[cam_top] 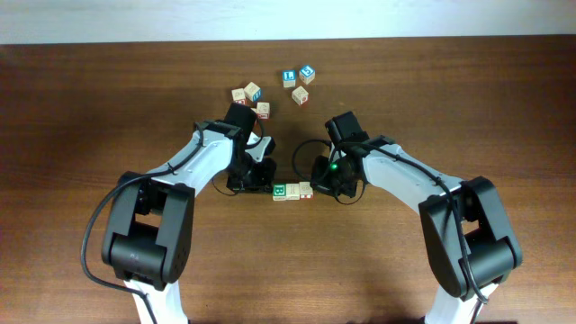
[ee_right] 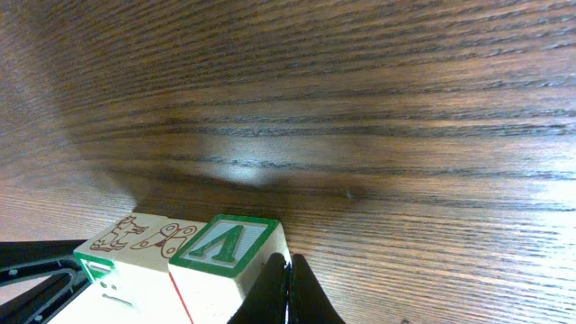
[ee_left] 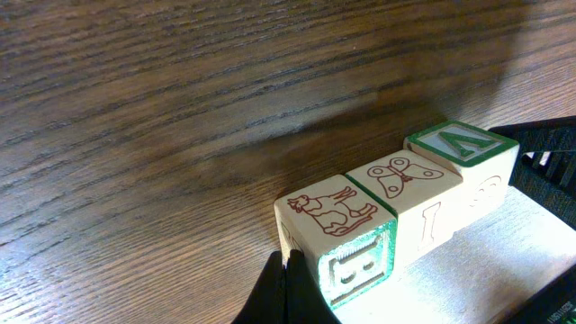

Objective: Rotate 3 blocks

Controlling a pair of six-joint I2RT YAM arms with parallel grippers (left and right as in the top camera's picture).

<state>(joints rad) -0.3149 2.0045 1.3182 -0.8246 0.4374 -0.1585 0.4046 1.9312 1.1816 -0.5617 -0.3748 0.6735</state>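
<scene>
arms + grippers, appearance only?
White link shells with bulky black joint housings on both. The left arm has a black cable loop by its base; the right arm shows a green light near the wrist. The left gripper and right gripper have slim black fingers.

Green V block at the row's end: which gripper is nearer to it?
Right. The right gripper, shut, sits beside the green V block; the left gripper, shut, is at the row's other end, by the dog block.

Blocks (ee_right: 225,247) partly beyond bottom edge
</scene>
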